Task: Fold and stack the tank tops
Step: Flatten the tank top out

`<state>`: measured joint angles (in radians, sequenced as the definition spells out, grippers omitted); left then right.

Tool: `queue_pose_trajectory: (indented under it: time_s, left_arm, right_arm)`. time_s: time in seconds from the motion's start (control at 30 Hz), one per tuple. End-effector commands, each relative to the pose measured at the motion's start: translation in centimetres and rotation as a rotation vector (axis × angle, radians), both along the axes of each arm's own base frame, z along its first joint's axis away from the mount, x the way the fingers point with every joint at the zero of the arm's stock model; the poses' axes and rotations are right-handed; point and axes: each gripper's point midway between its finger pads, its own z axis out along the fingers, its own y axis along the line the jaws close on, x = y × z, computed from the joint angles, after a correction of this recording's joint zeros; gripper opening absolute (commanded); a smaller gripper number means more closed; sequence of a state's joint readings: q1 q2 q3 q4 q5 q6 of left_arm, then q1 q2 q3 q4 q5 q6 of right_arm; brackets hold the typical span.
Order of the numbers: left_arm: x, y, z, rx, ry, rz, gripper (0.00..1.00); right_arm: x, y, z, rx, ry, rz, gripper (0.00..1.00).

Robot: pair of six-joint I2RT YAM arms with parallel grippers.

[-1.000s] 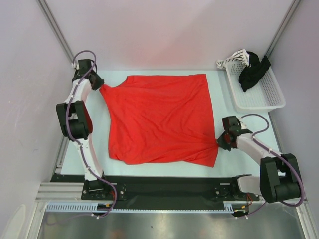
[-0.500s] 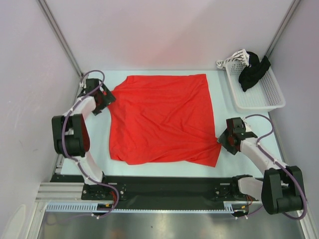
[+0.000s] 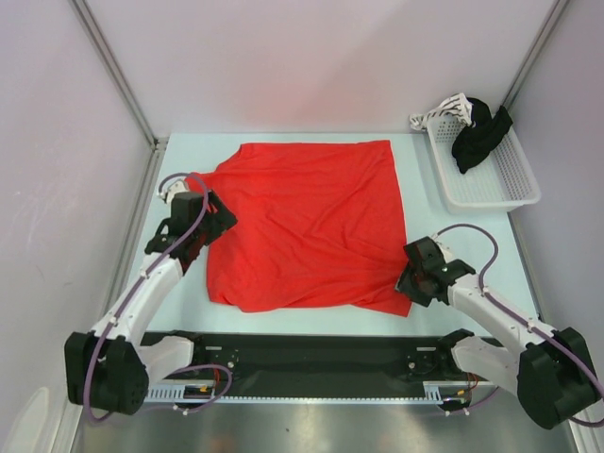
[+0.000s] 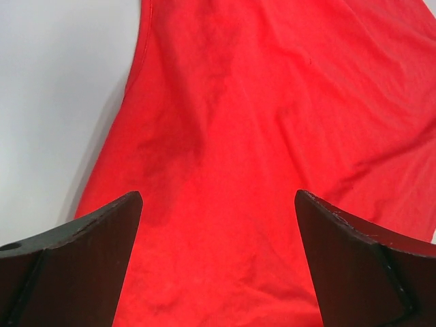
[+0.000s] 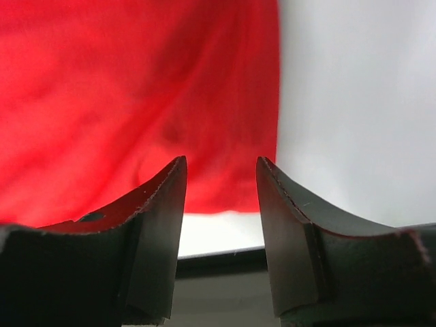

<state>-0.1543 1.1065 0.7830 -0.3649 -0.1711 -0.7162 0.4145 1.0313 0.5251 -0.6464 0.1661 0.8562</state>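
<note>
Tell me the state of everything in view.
Red tank top: spread flat, unfolded, slightly wrinkled.
Left gripper: open, empty, over the top's left edge.
Right gripper: open, empty, at the top's near right corner.
White mesh basket: holds the black garment.
Black garment: bunched, draped over the basket's rim.

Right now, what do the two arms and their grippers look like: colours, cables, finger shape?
Both the left arm and right arm have white link shells with black joint housings. A thin purple-grey cable loops loosely along each. The left gripper and right gripper have dark, matte fingers tapering to blunt wedge tips. No markings are legible.
</note>
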Motion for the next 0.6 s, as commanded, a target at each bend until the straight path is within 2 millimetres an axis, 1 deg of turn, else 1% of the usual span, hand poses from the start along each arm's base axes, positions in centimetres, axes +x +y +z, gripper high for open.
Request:
queue_pose_trajectory:
  time_s: [0.0, 0.03, 0.07, 0.1, 0.17, 0.2, 0.27, 0.3, 0.37, 0.4, 0.43, 0.47, 0.5, 0.57]
  left_arm:
    - [-2.1, -0.5, -1.1, -0.022, 0.037, 0.011, 1.00]
    - [-2.5, -0.2, -1.1, -0.011, 0.037, 0.023, 1.00]
    - [-3.0, 0.4, -1.5, 0.002, 0.057, 0.054, 1.00]
    - [-4.3, 0.9, -2.5, 0.008, 0.113, 0.090, 1.00]
    - [-5.0, 1.7, -2.9, 0.036, 0.128, 0.120, 1.00]
    - [-6.0, 2.1, -3.7, 0.040, 0.175, 0.150, 1.00]
    - [-6.5, 2.2, -4.3, 0.047, 0.192, 0.143, 1.00]
    - [-7.0, 2.4, -4.9, 0.052, 0.211, 0.150, 1.00]
    - [-7.4, 2.1, -5.3, 0.031, 0.226, 0.155, 1.00]
    - [-7.7, 1.9, -5.9, 0.019, 0.237, 0.150, 1.00]
    - [-7.8, 1.7, -6.1, 0.007, 0.240, 0.142, 1.00]
    - [-7.9, 1.4, -6.3, -0.003, 0.246, 0.134, 0.99]
    - [-8.2, 1.2, -6.5, -0.019, 0.259, 0.134, 0.99]
    - [-8.5, 1.1, -6.8, -0.020, 0.278, 0.132, 0.98]
  right_arm:
    - [-2.2, 0.8, -0.2, 0.005, 0.063, -0.034, 0.50]
    - [-2.9, 0.7, -0.3, -0.006, 0.085, -0.034, 0.51]
    - [-3.6, 0.9, -0.5, -0.013, 0.098, -0.022, 0.52]
    - [-4.0, 0.9, -0.6, -0.008, 0.110, -0.045, 0.52]
    - [-5.2, 0.8, -1.1, -0.006, 0.137, -0.043, 0.53]
    - [-5.5, 0.9, -1.2, 0.000, 0.139, -0.042, 0.54]
    - [-5.9, 0.9, -1.4, 0.008, 0.141, -0.060, 0.52]
    - [-6.2, 0.8, -1.7, 0.010, 0.137, -0.059, 0.46]
    - [-5.9, 0.6, -1.8, 0.006, 0.119, -0.080, 0.40]
    - [-5.7, 0.6, -1.7, 0.007, 0.112, -0.081, 0.28]
    - [-5.5, 0.5, -1.6, 0.001, 0.106, -0.084, 0.23]
    - [-5.2, 0.3, -1.4, -0.017, 0.095, -0.094, 0.14]
    - [-5.0, 0.0, -1.3, -0.034, 0.092, -0.102, 0.00]
    - [-4.1, -1.3, -0.3, -0.086, 0.067, -0.151, 0.00]
